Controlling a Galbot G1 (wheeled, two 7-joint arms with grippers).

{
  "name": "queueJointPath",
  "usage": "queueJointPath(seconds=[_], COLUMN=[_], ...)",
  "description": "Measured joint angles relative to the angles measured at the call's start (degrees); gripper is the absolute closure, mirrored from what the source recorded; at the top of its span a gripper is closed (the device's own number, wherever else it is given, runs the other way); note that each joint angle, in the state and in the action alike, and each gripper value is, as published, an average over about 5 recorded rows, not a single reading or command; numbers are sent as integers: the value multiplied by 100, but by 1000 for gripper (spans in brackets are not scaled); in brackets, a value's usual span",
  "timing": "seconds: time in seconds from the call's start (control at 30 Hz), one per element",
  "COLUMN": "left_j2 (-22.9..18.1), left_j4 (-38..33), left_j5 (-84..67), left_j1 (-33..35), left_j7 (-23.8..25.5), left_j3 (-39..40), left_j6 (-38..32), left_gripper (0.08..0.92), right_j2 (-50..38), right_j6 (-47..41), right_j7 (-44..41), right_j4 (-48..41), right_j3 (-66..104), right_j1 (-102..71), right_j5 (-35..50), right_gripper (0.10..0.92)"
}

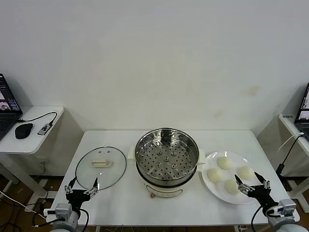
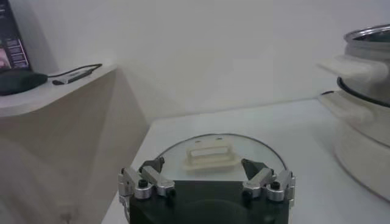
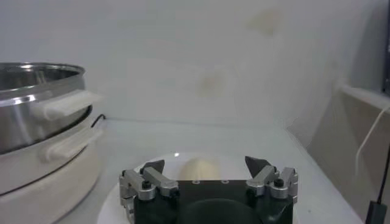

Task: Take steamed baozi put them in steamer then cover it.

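Shiny perforated steamer point(image 1: 166, 157) mid-table, uncovered. Glass cover point(image 1: 101, 167) flat at left. Four smooth baozi point(image 1: 224, 163) on white plate point(image 1: 210, 186) at right. Left gripper point(image 1: 82, 188), right gripper point(image 1: 252, 182) near edge, both spread, empty.

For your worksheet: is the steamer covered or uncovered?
Uncovered: the steamer shows its bare perforated tray; the cover lies flat beside it.

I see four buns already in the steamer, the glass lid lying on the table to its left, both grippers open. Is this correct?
Not quite: the buns lie on the white plate right of the steamer, whose tray is bare, as the head view shows. The lid and the open left gripper and right gripper are correct.
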Motion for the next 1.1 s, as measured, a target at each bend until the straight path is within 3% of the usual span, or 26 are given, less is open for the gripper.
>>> queueJointPath(seconds=[0.37, 0.7, 1.1], left_j2=[-70, -171, -289], left_j4=[-178, -390, -672], left_j5=[146, 249, 312], left_j1=[165, 327, 487], left_j7=[26, 26, 32], left_j3=[-61, -111, -164], left_j6=[16, 14, 2], left_gripper=[177, 177, 177], right_j2=[-1314, -2652, -2949], right_j6=[-509, -545, -2], right_j7=[-667, -2887, -5176], right_j4=[-298, -1150, -2465], right_j3=[-184, -1378, -4430], right_j1=[927, 3081, 6440], right_j5=[-776, -2166, -3648], right_gripper=[203, 203, 203])
